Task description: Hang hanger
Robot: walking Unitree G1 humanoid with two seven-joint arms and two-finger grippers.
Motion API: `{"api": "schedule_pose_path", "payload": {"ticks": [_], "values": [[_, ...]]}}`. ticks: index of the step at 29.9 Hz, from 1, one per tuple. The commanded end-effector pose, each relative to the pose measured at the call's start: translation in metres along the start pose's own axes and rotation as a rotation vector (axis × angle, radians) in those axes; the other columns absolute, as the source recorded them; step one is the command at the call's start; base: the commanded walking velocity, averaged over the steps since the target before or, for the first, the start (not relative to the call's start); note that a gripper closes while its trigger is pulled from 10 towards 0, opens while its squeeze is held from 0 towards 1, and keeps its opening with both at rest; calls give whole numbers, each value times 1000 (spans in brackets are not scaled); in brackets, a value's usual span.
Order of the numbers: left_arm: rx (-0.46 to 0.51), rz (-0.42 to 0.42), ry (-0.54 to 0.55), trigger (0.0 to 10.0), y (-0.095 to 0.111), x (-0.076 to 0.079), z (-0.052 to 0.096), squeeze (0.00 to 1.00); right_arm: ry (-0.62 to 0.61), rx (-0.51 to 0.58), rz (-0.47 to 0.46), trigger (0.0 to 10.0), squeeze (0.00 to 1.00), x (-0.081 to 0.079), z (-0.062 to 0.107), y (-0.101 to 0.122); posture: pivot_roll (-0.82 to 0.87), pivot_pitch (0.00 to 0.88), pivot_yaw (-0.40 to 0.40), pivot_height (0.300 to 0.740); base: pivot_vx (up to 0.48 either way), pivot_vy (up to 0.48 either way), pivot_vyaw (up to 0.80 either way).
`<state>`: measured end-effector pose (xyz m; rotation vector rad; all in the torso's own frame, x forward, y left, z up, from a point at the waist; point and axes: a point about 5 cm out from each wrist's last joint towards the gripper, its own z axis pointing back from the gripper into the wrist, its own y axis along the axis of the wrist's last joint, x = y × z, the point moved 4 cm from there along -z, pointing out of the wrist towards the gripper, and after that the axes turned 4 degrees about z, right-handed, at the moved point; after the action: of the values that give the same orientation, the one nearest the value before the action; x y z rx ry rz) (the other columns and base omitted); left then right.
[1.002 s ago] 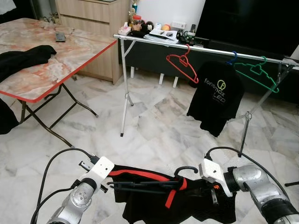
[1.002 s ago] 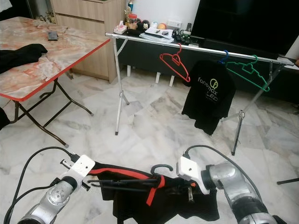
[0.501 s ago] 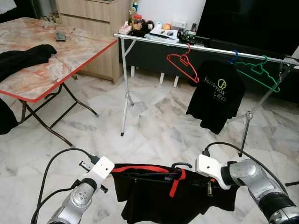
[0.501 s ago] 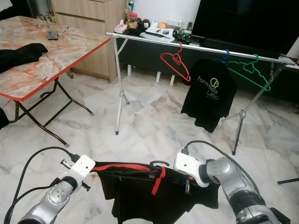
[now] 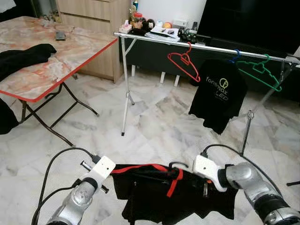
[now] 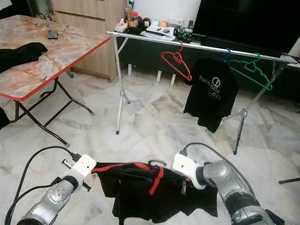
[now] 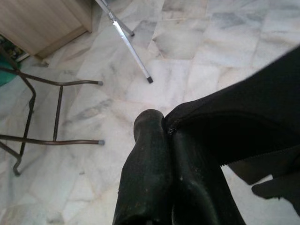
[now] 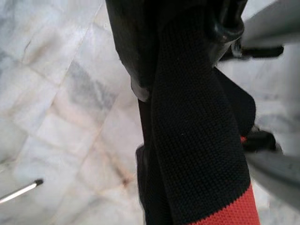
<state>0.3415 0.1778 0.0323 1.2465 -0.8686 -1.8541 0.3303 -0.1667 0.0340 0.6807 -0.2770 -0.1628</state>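
A black hanger [image 5: 154, 176] carrying a black garment [image 5: 164, 197] with a red collar band is hanging low in front of the robot, stretched between its two arms above the marble floor [image 5: 154, 126]. The hanger's curved hook [image 5: 177, 164] is standing up near the middle, and the cloth is drooping in soft folds beneath the bar. The left gripper [image 7: 164, 154] is pinching one shoulder of the fabric, its rubbery black fingers pressed together on the seam. The right gripper [image 5: 204, 186] is gripping the other end; in its wrist view ribbed black knit with a red edge is running between the fingers, which are closed on the garment.

Ahead, well apart from the hanger, a thin metal clothes rail [image 5: 206, 46] on splayed legs is spanning the room. A red hanger [image 5: 183, 65], a black printed T-shirt [image 5: 218, 96] and a green hanger [image 5: 260, 72] are hanging on it, with bare rail left of the red one. To the left, a folding table [image 5: 56, 61] with a red-edged marbled top is bearing dark cloth [image 5: 23, 57]. Open glossy floor is lying between robot and rail.
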Motion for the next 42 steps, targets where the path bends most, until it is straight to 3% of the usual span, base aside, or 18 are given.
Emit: {"api": "schedule_pose_path", "payload": {"ticks": [1, 5, 37, 39, 40, 42], "values": [[8, 31, 29, 0, 6, -16, -1, 0, -15, -84, -19, 0, 0, -2, 2, -17, 115, 73, -84, 740, 0, 0, 0], [33, 39, -56, 0, 17, -9, -1, 0, -39, -111, -30, 0, 0, -4, -4, -20, 119, 73, -84, 740, 0, 0, 0], [37, 62, -79, 0, 21, -7, 0, 0, -55, -124, -34, 0, 0, -3, -6, -21, 119, 73, -84, 740, 0, 0, 0], [110, 133, -249, 0, 59, 16, 3, 0, -212, -13, -278, 0, 0, -6, -34, -9, 125, 53, -81, 740, 0, 0, 0], [131, 149, -297, 0, 70, 23, 4, 0, -247, 12, -353, 0, 0, -9, -42, -7, 125, 53, -81, 740, 0, 0, 0], [142, 152, -320, 0, 75, 26, 5, 0, -273, 30, -399, 0, 0, -10, -47, -4, 125, 53, -81, 740, 0, 0, 0]]}}
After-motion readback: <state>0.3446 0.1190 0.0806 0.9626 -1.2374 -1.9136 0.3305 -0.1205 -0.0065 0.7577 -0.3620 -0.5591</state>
